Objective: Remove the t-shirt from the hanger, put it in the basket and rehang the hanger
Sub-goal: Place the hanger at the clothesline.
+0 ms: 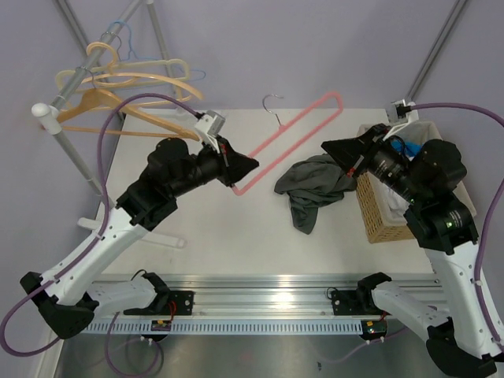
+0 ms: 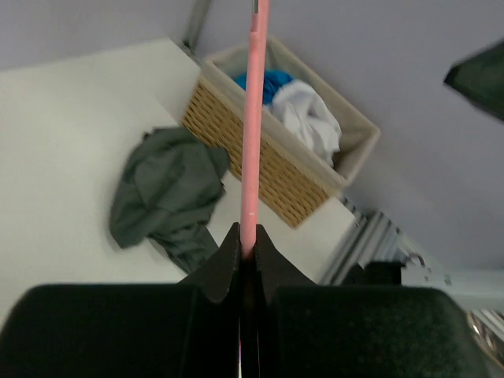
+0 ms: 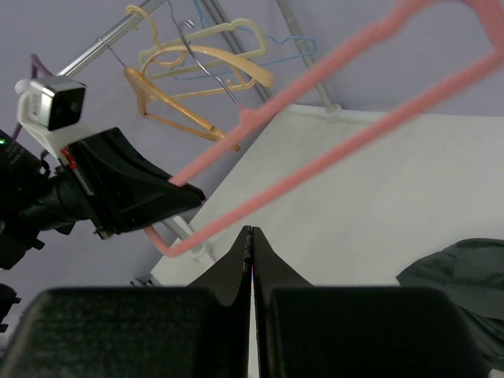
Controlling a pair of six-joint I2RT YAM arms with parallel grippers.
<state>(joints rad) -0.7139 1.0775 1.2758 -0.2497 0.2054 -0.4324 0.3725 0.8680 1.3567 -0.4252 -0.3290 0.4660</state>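
Observation:
The pink hanger (image 1: 283, 127) is bare and held tilted above the table, its wire hook pointing to the far side. My left gripper (image 1: 240, 169) is shut on its near-left end; in the left wrist view the pink rod (image 2: 253, 118) rises straight out of the closed gripper (image 2: 249, 236). The grey t-shirt (image 1: 315, 181) lies crumpled on the table, off the hanger, just left of the basket (image 1: 378, 213). My right gripper (image 1: 327, 147) hovers over the shirt's far edge, shut and empty (image 3: 251, 232), with the hanger (image 3: 331, 162) beyond its tips and the shirt (image 3: 465, 276) at lower right.
The wicker basket (image 2: 276, 169) at the right holds white and blue clothes. A clothes rail (image 1: 59, 98) at the far left carries several wooden and wire hangers (image 3: 181, 102). Metal frame posts stand at the back corners.

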